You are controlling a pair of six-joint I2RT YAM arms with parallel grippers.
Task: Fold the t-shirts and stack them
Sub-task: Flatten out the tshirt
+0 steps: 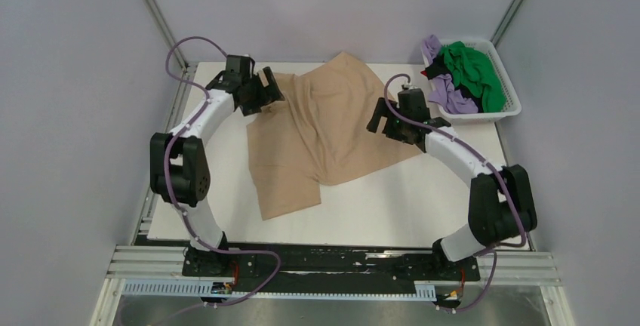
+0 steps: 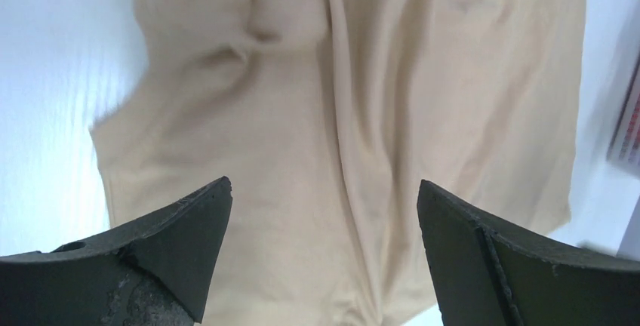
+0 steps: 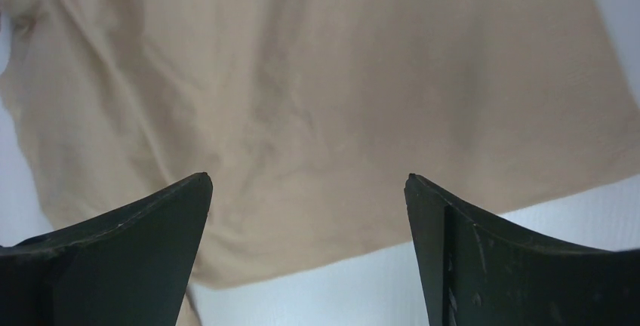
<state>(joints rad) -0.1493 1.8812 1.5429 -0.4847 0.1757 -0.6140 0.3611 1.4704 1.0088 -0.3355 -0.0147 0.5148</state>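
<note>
A tan t-shirt (image 1: 321,133) lies crumpled and partly spread across the middle of the white table (image 1: 392,205). My left gripper (image 1: 270,88) hovers open over its far left edge; in the left wrist view the tan cloth (image 2: 332,130) fills the space under the wide jaws of that gripper (image 2: 324,186), nothing held. My right gripper (image 1: 380,118) stands open at the shirt's right edge; the right wrist view shows the cloth (image 3: 317,99) and its hem below this open gripper (image 3: 309,179). Green (image 1: 474,73), lilac (image 1: 450,92) and black t-shirts are heaped in the basket.
A white lattice basket (image 1: 507,107) stands at the table's far right corner. Grey walls close in on the left, back and right. The arms' bases sit on a rail (image 1: 332,262) at the near edge.
</note>
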